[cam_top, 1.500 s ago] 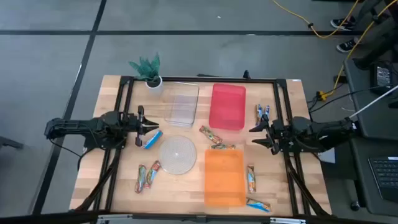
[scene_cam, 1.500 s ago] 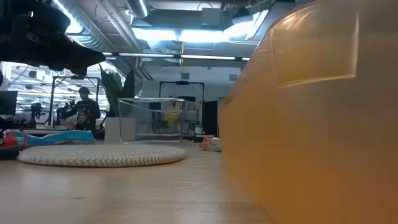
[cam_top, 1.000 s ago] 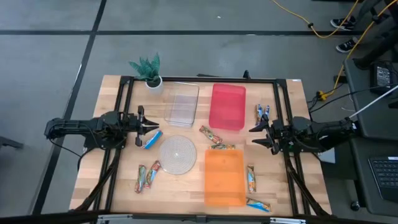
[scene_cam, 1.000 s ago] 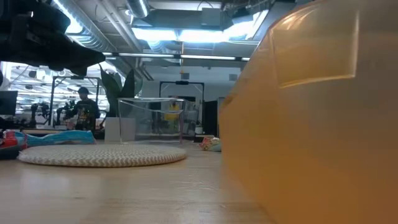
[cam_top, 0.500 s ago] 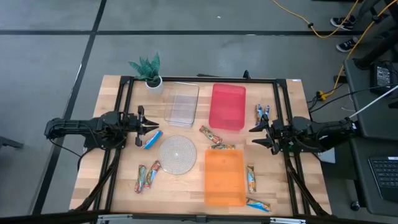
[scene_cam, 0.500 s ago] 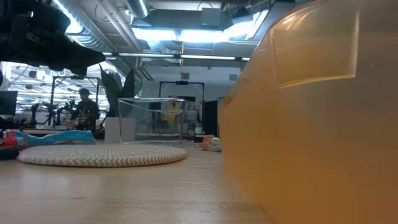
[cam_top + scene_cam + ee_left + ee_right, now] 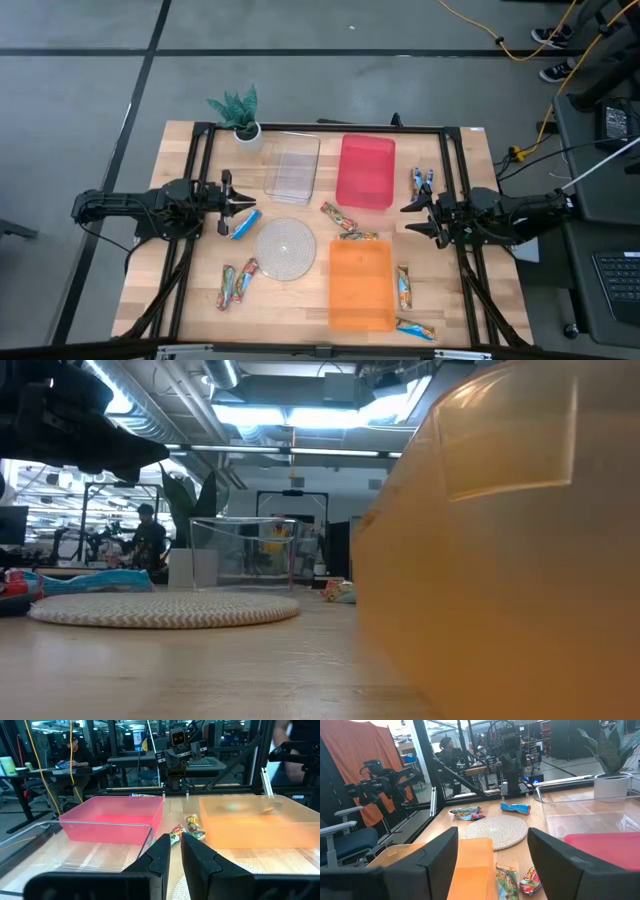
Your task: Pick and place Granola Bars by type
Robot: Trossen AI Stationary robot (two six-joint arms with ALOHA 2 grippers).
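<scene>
Several wrapped granola bars lie flat on the wooden table: a blue one [image 7: 245, 223] beside my left gripper, two [image 7: 238, 283] at the near left, two [image 7: 347, 224] between the red bin and the orange bin, two [image 7: 422, 181] at the far right, one [image 7: 404, 285] right of the orange bin and one [image 7: 415, 328] at the near right. My left gripper [image 7: 243, 204] hovers shut and empty at the left, just far of the blue bar; the left wrist view [image 7: 176, 851] shows its fingers close together. My right gripper [image 7: 408, 219] hovers open and empty at the right, its fingers wide apart in the right wrist view [image 7: 492, 855].
A clear bin [image 7: 293, 168] and a red bin [image 7: 366, 170] stand at the far middle, and an orange bin [image 7: 360, 285] at the near middle. A round woven mat [image 7: 285, 248] lies left of the orange bin. A small potted plant [image 7: 238, 112] stands at the far left corner.
</scene>
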